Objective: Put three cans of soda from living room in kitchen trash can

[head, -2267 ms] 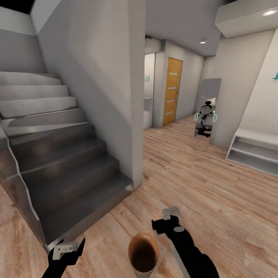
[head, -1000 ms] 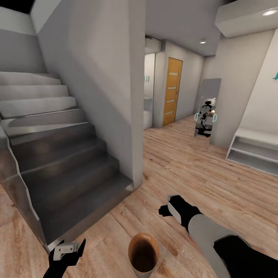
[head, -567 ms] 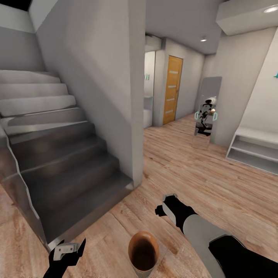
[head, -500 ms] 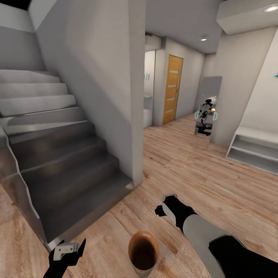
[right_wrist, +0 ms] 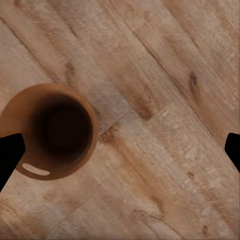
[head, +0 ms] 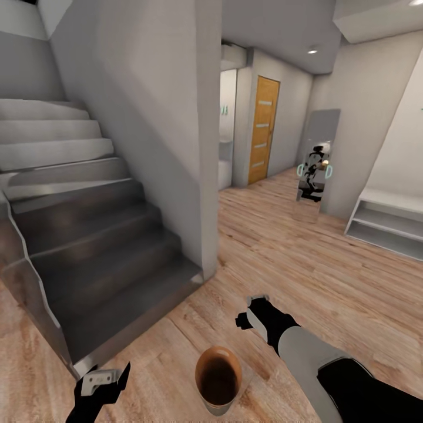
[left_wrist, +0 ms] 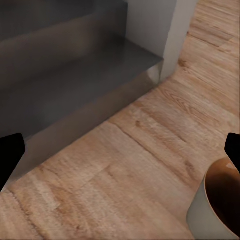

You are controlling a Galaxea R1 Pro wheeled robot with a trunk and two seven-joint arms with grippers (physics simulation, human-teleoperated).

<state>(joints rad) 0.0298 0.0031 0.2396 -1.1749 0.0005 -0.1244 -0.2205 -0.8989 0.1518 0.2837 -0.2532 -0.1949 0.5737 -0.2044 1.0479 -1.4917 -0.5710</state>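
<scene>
Copper-brown and glossy, the small round bin [head: 218, 380] sits on the light wood plank floor [head: 305, 264] of a hallway, between the robot's two arms. The left claw [head: 104, 379] hangs just beside the foot of the grey staircase [head: 88, 235], its tips spread wide with nothing between them; the bin's rim lies off to its inner side. The right claw [head: 254, 318] hovers beyond the bin, fingers likewise wide apart and empty. No soda cans are visible. The bin looks stiff, light and slick-walled, so a pinch across its thin rim seems the surest hold. Its inside is dark brown and empty.
</scene>
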